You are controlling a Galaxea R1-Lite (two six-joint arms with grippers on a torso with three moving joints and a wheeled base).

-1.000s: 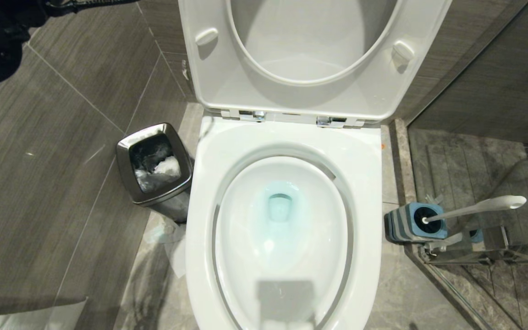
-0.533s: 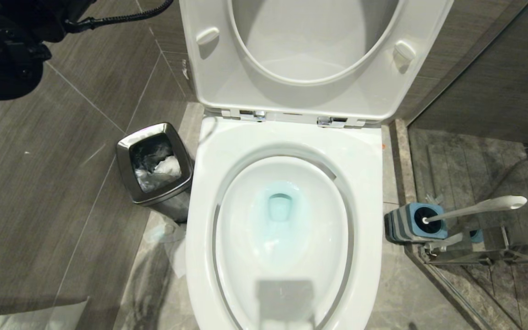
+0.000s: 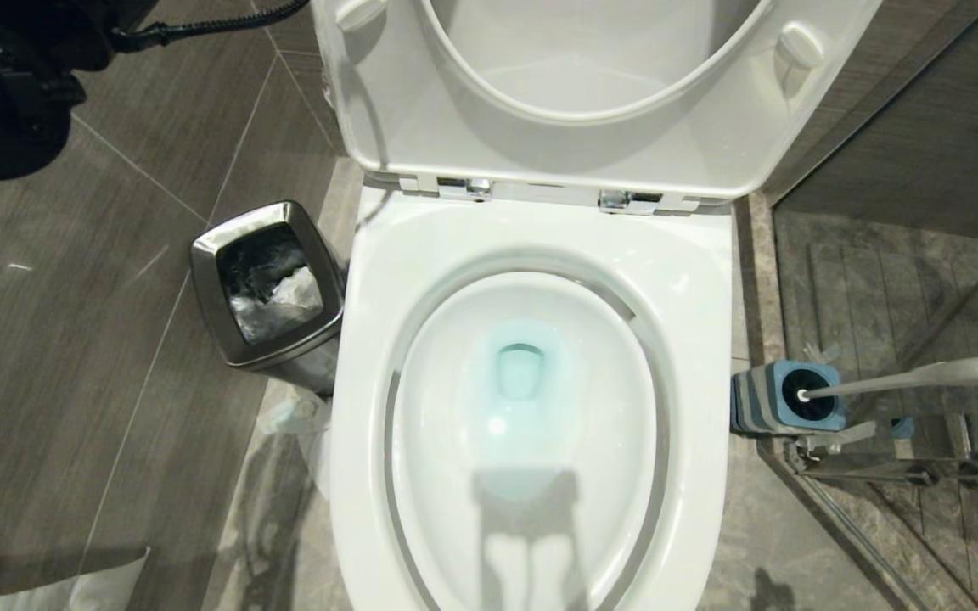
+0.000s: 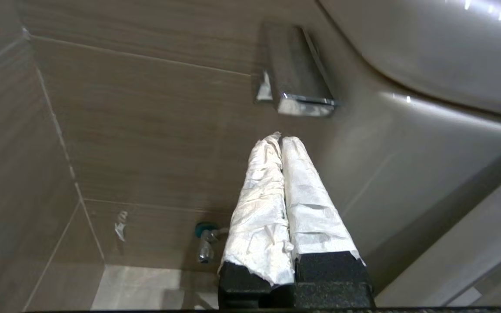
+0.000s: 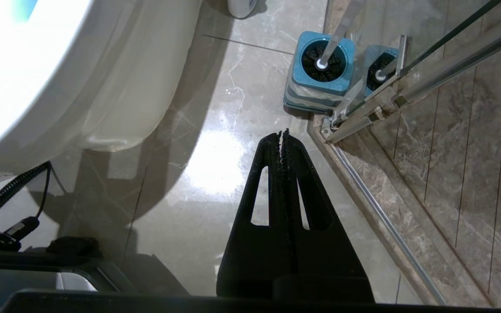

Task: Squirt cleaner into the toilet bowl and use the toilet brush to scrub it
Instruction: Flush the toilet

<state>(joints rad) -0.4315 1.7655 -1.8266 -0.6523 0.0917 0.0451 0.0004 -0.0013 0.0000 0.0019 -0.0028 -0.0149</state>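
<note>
The white toilet bowl (image 3: 531, 229) fills the middle of the head view, with seat and lid raised. Teal-blue cleaner (image 3: 519, 373) lies in the water at the bottom of its basin. To the bowl's right, the toilet brush (image 3: 905, 379) stands in its blue-and-grey holder (image 3: 761, 403), white handle leaning right. Its black head (image 5: 322, 63) sits in the holder. My right gripper (image 5: 284, 132) hangs shut and empty over the floor, short of the holder. My left gripper (image 4: 278, 138), fingers wrapped in white, is shut on nothing beside the toilet's body (image 4: 429, 56), facing the wall. Its arm (image 3: 5, 76) shows top left.
A steel waste bin (image 3: 268, 288) with rubbish stands left of the bowl, white paper (image 3: 319, 433) on the floor by it. A glass shower door on a metal track (image 3: 879, 475) runs right behind the brush holder. A chrome fitting (image 4: 298, 82) and a valve (image 4: 205, 243) sit on the wall.
The head camera has moved, so the toilet looks nearer and the whole scene has shifted. My left arm has come further into the top left corner. The brush stays in its holder.
</note>
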